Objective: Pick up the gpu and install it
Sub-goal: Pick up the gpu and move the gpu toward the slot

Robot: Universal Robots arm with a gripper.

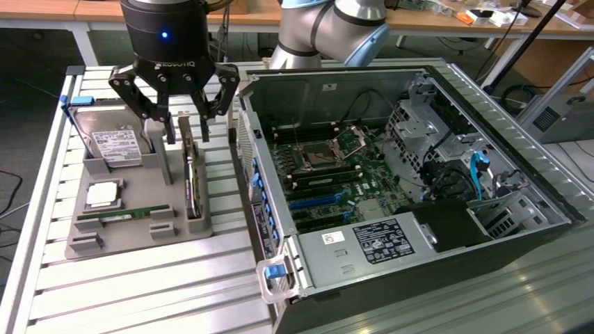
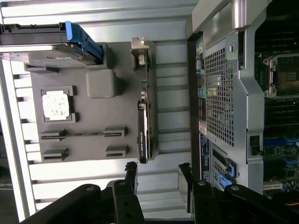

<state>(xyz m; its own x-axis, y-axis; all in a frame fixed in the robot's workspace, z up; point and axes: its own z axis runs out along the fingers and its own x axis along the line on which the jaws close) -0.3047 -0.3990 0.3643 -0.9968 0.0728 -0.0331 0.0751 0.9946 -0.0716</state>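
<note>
The gpu (image 1: 191, 182) is a thin dark card standing on edge in a slot of the grey holder (image 1: 139, 240). Its silver end bracket is at the far end. My gripper (image 1: 182, 122) hangs open high above the near end, one finger on each side of the card and nothing between them. In the wrist view the gpu (image 2: 144, 128) runs edge-on along the holder (image 2: 86, 119), and the black fingertips (image 2: 131, 176) of my gripper (image 2: 158, 179) stand apart at its end. The open computer case (image 1: 390, 181) lies to the exterior view's right of the holder.
The holder also carries a silver hard drive (image 1: 111, 142) with a blue clip, a CPU (image 1: 102, 195) and a green RAM stick (image 1: 125, 215). The case wall (image 2: 224, 93) stands close beside the gpu. Blue slots (image 1: 314, 202) show on the motherboard. Everything rests on a slatted metal table (image 1: 139, 292).
</note>
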